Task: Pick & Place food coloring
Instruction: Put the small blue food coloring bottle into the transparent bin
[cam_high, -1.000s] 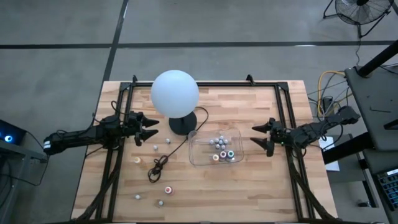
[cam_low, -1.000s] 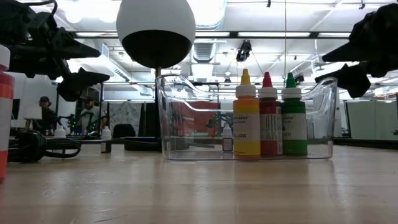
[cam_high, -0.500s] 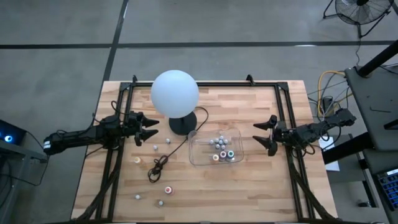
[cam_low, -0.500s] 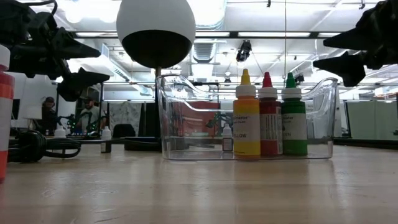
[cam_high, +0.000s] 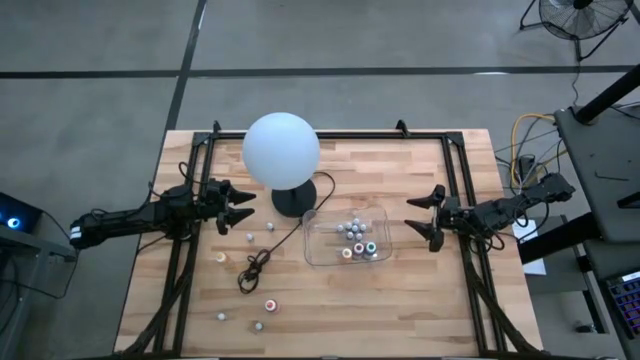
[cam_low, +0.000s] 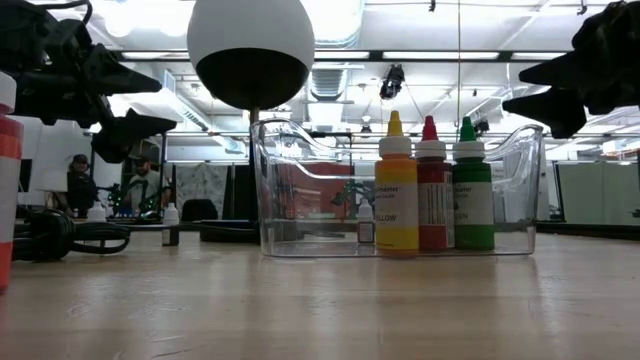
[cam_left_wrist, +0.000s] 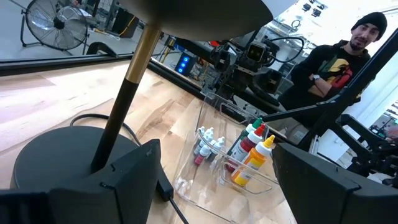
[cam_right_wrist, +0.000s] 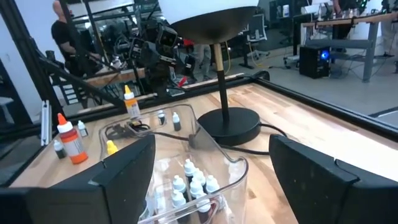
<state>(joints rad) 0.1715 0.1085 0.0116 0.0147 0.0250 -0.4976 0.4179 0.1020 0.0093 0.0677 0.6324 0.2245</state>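
Several food coloring bottles stand upright in a clear plastic tray right of the table's middle. The low view shows a yellow, a red and a green one at the tray's near wall. More small bottles stand loose on the wood at the left and near the front. My left gripper hovers open and level left of the lamp base. My right gripper hovers open and level just beyond the tray's right end. Both are clear of the table.
A white globe lamp on a black round base stands behind the tray, its black cord coiled on the wood to the left. Black rails run along both table sides. People stand beyond the table.
My right gripper has rolled about its own line of pointing and tipped up a little, staying open at the tray's right end. My left gripper and the bottles have kept still.
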